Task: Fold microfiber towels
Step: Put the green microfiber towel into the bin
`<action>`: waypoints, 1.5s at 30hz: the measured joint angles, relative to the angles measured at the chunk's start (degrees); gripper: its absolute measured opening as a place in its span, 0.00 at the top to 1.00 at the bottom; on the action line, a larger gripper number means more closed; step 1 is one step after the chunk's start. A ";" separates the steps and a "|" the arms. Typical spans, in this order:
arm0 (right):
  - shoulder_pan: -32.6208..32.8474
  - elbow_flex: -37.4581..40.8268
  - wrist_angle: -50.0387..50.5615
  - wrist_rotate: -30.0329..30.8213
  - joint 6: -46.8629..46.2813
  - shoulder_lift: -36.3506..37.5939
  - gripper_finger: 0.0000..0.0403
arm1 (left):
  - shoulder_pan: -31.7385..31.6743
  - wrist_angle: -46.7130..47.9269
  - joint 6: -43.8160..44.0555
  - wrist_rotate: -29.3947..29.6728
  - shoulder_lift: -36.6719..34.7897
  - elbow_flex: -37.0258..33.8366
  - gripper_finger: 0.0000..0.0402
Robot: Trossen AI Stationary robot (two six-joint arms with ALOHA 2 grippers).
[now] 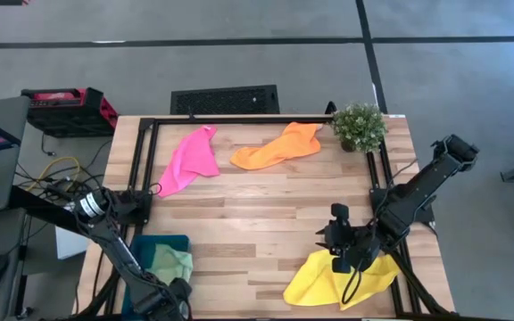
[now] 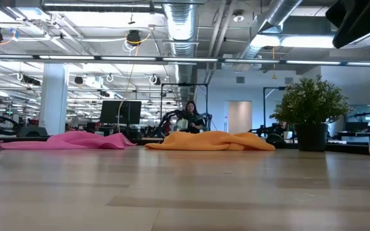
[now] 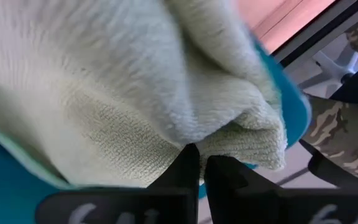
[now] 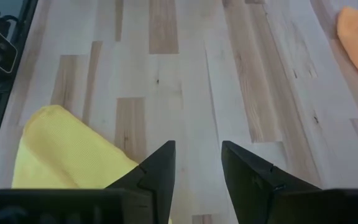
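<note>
The light green towel lies bunched in the teal bin at the table's near left. My left gripper is at the bin's near end, shut on this towel. The yellow towel lies crumpled at the near right and also shows in the right wrist view. My right gripper hovers open and empty just beyond the yellow towel's far edge, above bare wood. The hot pink towel and the orange towel lie crumpled at the far side of the table. My left gripper pinches a bunched, rounded fold of the light green towel between its two fingertips. Several layers are gathered there. The rest of the towel lies over the teal bin's wall.
A potted plant stands at the far right corner. A black frame rail runs along the table's far edge and down both sides. The middle of the table is bare wood. People and equipment show in the room beyond.
</note>
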State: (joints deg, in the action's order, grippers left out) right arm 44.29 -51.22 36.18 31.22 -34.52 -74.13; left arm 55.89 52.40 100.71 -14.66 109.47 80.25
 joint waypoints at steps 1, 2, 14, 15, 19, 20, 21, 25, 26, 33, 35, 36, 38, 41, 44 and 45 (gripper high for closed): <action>-0.01 0.00 -0.03 0.01 0.02 -0.01 0.62 | -0.01 -0.02 -0.37 0.54 0.00 0.00 1.00; -0.03 0.00 -0.12 0.06 0.02 0.00 0.62 | -0.01 0.00 -0.37 0.92 0.00 0.00 1.00; -0.07 0.00 -1.20 0.13 -0.01 0.00 0.62 | -0.01 0.20 2.20 1.45 0.00 0.00 0.88; -0.07 0.00 -1.23 0.13 -0.01 -0.01 0.62 | -0.01 0.26 1.87 1.47 0.00 0.00 0.86; -0.07 0.00 -1.29 0.13 -0.01 0.00 0.62 | -0.02 0.75 -1.53 1.46 0.09 0.00 0.77; -0.07 0.00 -1.29 0.13 -0.01 0.00 0.62 | -0.12 0.79 -2.51 1.49 0.09 0.00 0.76; -0.07 0.00 -1.29 0.13 -0.01 0.00 0.62 | -0.19 0.74 -2.56 1.64 0.09 0.00 0.74; -0.07 0.00 -1.31 0.13 -0.01 0.00 0.62 | -0.21 0.95 -2.56 2.47 -0.31 0.19 0.72; -0.07 0.00 -1.31 0.12 -0.01 -0.02 0.62 | -0.21 1.71 -2.75 3.08 -0.45 0.70 0.72; -0.07 0.00 -1.58 0.16 -0.01 -0.02 0.62 | 0.05 11.33 -4.72 4.81 -0.76 6.22 0.72; -0.07 0.00 -1.59 0.20 -0.01 -0.01 0.62 | 0.05 14.20 -4.96 4.84 -0.81 7.65 0.72; -0.07 0.00 -1.59 0.20 -0.01 -0.02 0.62 | 0.05 15.62 -4.96 4.84 -0.81 8.26 0.72; -0.07 0.00 -1.61 0.20 -0.01 -0.02 0.62 | 0.05 17.70 -4.96 4.86 -0.83 9.38 0.72; -0.07 0.00 -1.63 0.22 -0.01 0.00 0.62 | 0.05 18.36 -5.60 6.50 -0.83 9.79 0.72; -0.07 -0.01 -1.64 0.24 -0.01 -0.02 0.62 | 0.05 16.71 -5.61 7.00 -0.82 9.35 0.72; -0.07 0.00 -1.64 0.24 -0.01 -0.01 0.62 | 0.05 16.39 -5.72 7.01 -0.74 9.33 0.72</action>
State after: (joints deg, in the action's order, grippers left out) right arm 44.23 -51.22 34.54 31.46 -34.52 -74.14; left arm 55.94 68.79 94.99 -7.65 108.73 89.58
